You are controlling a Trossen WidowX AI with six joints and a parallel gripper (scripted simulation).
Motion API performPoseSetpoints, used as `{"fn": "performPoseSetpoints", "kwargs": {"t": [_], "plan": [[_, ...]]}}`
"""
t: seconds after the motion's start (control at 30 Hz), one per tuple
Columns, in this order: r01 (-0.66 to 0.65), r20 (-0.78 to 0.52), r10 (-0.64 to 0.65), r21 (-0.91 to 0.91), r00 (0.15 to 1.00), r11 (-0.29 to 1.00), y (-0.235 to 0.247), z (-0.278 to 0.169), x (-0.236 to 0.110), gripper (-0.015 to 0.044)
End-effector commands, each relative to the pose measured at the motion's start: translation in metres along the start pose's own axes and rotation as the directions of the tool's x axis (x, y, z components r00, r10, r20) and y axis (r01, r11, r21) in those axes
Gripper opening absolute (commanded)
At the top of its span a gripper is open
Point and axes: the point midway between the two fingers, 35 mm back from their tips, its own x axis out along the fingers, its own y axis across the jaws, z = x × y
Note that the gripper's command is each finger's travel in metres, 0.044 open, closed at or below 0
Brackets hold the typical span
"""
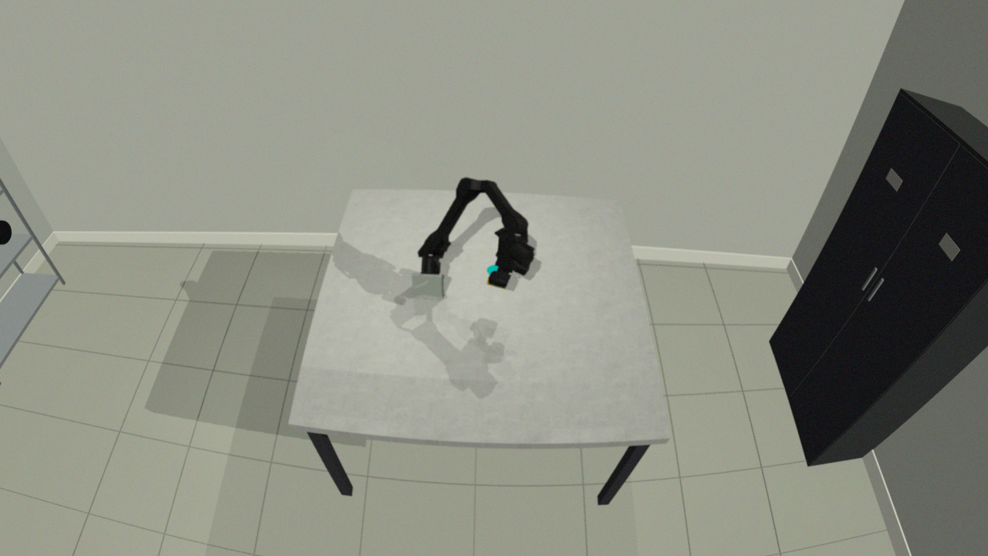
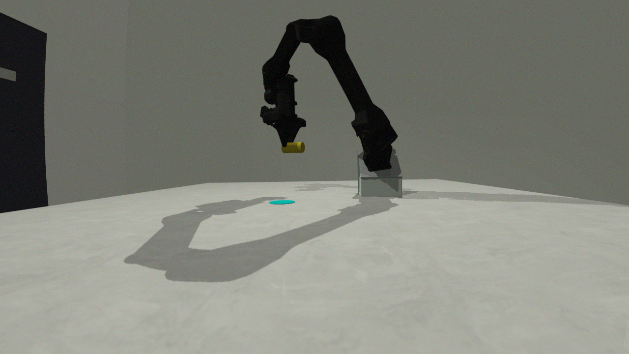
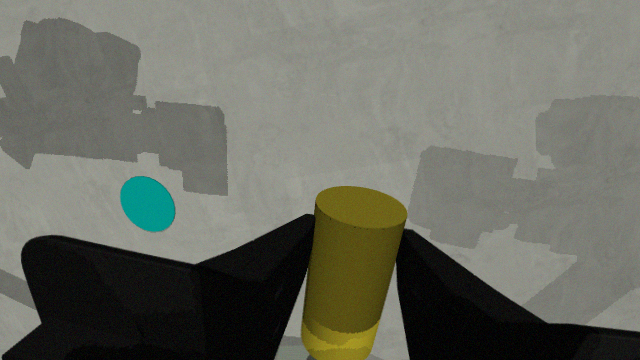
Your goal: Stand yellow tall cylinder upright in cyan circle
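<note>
From the top view, the black robot arm [image 1: 476,207] arches over the grey table [image 1: 553,359] from its pale base block [image 1: 426,284], its gripper [image 1: 499,278] pointing down above the tabletop. A sliver of the yellow cylinder [image 1: 494,282] shows at the gripper's tip, and part of the cyan circle [image 1: 491,269] peeks out just beside it, the rest hidden under the wrist. A black cabinet [image 1: 891,276] stands against the wall to the right of the table, and the corner of a metal shelf [image 1: 20,276] shows at the left edge.

In the exterior view, the gripper [image 2: 288,144] hangs well above the table [image 2: 395,273], clamped on the yellow cylinder [image 2: 293,147], which lies horizontal in the air with most of its length sticking out to one side of the fingers. The cyan circle [image 2: 281,202] lies flat on the tabletop below, slightly to the left of the cylinder and partly framed by the arm's long shadow [image 2: 211,259]. The base block [image 2: 380,185] sits behind and to the right.

The wrist view shows both black fingers pressed against the sides of the yellow cylinder [image 3: 352,265], whose flat end faces towards the camera. The cyan circle [image 3: 147,203] appears on the table [image 3: 320,90] to the left of the cylinder, apart from it, just below the edge of a blocky shadow [image 3: 100,110].
</note>
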Motion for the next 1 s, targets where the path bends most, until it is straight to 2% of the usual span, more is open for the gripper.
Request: {"fn": "performPoseSetpoints", "kwargs": {"t": [0.0, 0.97], "plan": [[-0.003, 0.003, 0.003, 0.012, 1.0, 1.0, 0.015, -0.003, -0.002, 0.0105], [-0.008, 0.004, 0.008, 0.054, 1.0, 0.998, 0.106, -0.027, -0.009, 0.0105]]}}
